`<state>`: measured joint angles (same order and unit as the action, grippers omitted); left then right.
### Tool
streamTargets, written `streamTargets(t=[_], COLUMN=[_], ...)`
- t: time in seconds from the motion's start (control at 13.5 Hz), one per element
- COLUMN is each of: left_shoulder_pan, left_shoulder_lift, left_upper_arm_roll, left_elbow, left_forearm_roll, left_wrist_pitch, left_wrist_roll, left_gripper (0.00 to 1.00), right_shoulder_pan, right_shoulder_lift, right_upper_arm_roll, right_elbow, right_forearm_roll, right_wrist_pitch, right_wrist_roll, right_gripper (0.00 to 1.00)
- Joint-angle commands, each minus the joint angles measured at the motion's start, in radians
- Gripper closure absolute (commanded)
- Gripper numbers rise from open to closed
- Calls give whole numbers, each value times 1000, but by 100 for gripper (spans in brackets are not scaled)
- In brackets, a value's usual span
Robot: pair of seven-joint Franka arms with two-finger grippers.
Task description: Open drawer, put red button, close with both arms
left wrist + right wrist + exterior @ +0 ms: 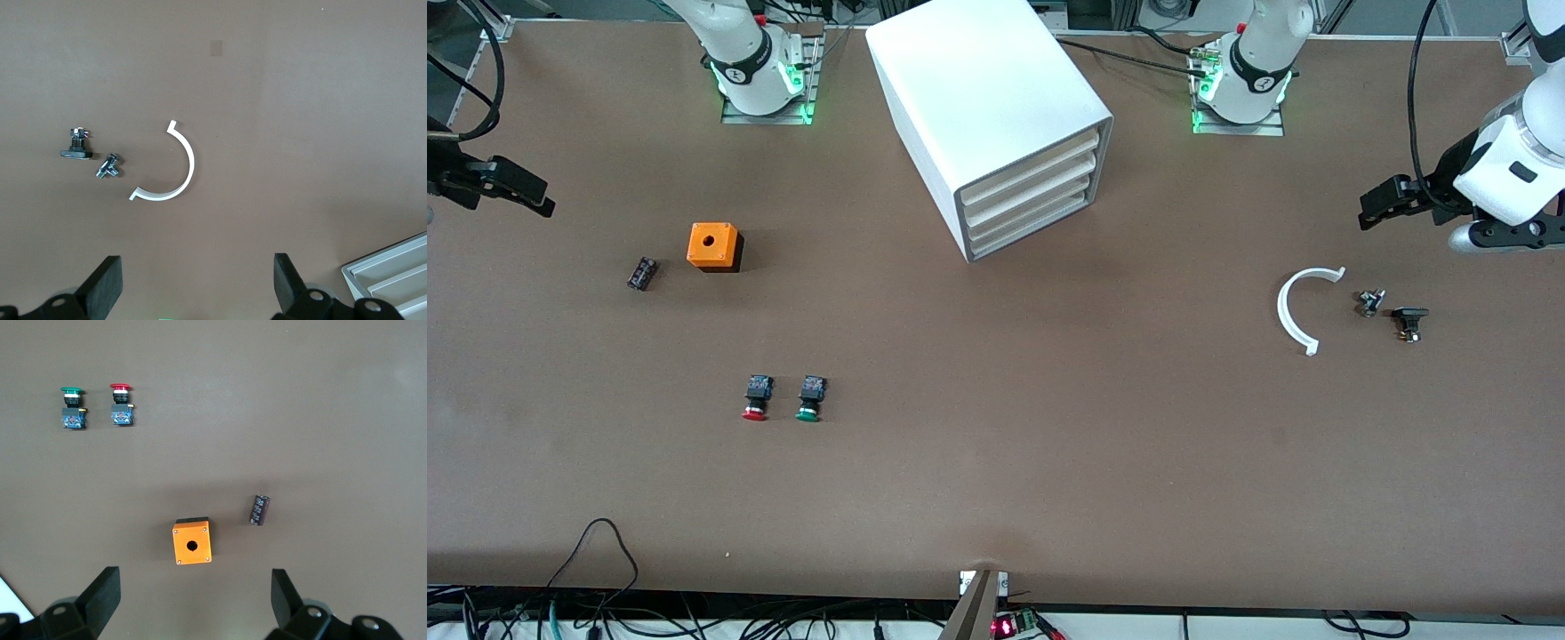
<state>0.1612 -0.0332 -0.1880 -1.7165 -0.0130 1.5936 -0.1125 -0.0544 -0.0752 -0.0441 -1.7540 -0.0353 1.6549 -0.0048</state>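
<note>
Around the white cabinet point(996, 124) nothing is done yet: its second-highest drawer point(1030, 185) sits flush and shut. Toward the right arm's end from the cabinet, the right gripper point(511, 187) hangs with fingers apart, holding nothing. The red button point(756, 397), red mushroom cap on a black blocky body, lies nearer the front camera than the cabinet, just beside its green-capped twin point(810, 397). Toward the left arm's end, the left gripper point(1392, 203) waits, fingers apart and empty. Opening, placing and closing all remain.

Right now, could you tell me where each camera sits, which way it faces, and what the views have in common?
Front view: high across the table, facing both bases, cabinet between them.
Left wrist view: looks down past the open left gripper at the white arc.
Right wrist view: looks down past the open right gripper at the orange box, red button and green button.
Shared: front view also shows arc, box and buttons.
</note>
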Motion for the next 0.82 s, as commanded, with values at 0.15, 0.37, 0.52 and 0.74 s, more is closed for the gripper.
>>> streamTargets(t=[0.15, 0.37, 0.52, 0.74], left_shoulder_pan=[23, 18, 8, 8], left_shoulder_lift=[2, 24, 32, 56], left_upper_arm_roll=[-5, -14, -18, -18], left_elbow=[26, 29, 29, 29], left_forearm_roll=[-24, -27, -27, -24], left_wrist_pitch=[-32, -32, -35, -52], left_wrist_roll=[16, 20, 13, 16], left_gripper=[0, 0, 0, 0], right_shoulder_pan=[-2, -2, -2, 8], right_shoulder_lift=[-12, -12, -8, 6], right_upper_arm_roll=[4, 4, 4, 4], right_elbow=[1, 1, 1, 2], right_forearm_roll=[11, 11, 11, 20], right_wrist_pitch=[-14, -12, 0, 16], right_wrist_roll=[-1, -1, 0, 3], right_gripper=[0, 0, 0, 0])
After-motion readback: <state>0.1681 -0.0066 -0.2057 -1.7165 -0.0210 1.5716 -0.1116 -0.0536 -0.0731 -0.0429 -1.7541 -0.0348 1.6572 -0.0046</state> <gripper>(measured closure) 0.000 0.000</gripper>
